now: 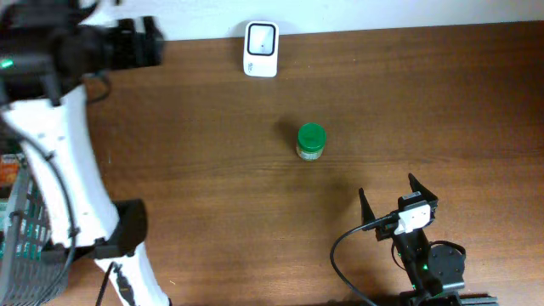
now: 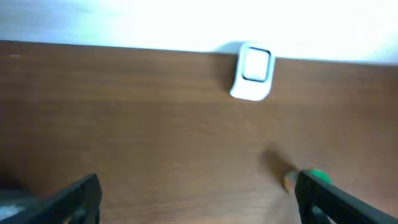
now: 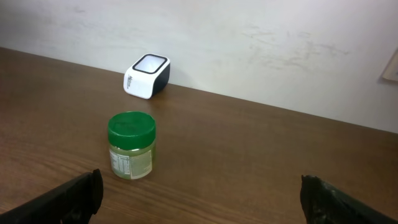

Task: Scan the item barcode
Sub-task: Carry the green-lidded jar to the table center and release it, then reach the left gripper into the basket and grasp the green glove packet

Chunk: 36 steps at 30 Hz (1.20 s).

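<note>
Two tools, left gripper (image 2: 199,205) and right gripper (image 1: 389,197), are wide open and hold nothing. The jar (image 1: 310,142) stands near the table's (image 1: 212,170) middle, the scanner (image 1: 261,37) at the far edge. The jar looks small, light, hard and slippery, so pinch its round sides.

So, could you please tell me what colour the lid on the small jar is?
Green. The lid shows best in the right wrist view.

Blur and cut-offs
From the left wrist, the jar (image 2: 311,177) is blurred and half behind a finger (image 2: 339,202); overhead, the frame edge cuts the basket (image 1: 19,234).
</note>
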Available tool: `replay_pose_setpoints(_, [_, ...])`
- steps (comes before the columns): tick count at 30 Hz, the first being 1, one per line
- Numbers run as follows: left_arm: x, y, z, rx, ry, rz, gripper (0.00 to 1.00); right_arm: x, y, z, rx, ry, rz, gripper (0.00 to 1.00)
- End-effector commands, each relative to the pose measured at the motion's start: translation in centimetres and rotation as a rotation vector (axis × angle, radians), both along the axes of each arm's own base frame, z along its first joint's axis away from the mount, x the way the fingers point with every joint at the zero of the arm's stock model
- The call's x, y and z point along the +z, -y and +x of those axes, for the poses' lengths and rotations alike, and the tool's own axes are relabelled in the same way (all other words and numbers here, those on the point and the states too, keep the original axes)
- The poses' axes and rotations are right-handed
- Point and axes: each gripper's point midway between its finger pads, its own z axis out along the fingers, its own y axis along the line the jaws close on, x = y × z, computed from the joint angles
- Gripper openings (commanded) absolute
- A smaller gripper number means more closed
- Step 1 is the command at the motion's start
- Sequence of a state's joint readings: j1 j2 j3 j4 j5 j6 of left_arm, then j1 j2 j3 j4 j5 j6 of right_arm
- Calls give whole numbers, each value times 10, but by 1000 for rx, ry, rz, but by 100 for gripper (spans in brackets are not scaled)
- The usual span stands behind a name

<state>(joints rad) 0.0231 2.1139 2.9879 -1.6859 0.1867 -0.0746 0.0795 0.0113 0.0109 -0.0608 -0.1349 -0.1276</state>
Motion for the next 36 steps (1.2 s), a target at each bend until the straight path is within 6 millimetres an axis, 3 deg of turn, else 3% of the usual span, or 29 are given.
replay_pose_setpoints(1, [28,-50,-19,152,68,-27,96,-3,-2,0,7,-6,4,98])
replay_pose_setpoints(7, [29,-137,-36,440,65,-89,96,-3,-2,0,7,-6,4,98])
replay_pose_setpoints(10, [29,-192,-56,627,69,-85,92,-3,-2,0,7,-6,4,98])
replay_pose_setpoints(15, [16,-246,-82,776,26,-83,86,-3,-2,0,7,-6,4,98])
replay_pose_setpoints(21, [-81,-295,-118,1004,-347,-39,88,-3,-2,0,7,-6,4,98])
replay_pose_setpoints(26, [-129,-323,-152,1091,-532,13,89,-3,-2,0,7,-6,4,98])
replay_pose_setpoints(32, [-186,-332,-142,896,-619,58,88,-3,-2,0,7,-6,4,98])
replay_pose_setpoints(36, [-243,-339,-123,753,-604,87,88,-3,-2,0,7,-6,4,98])
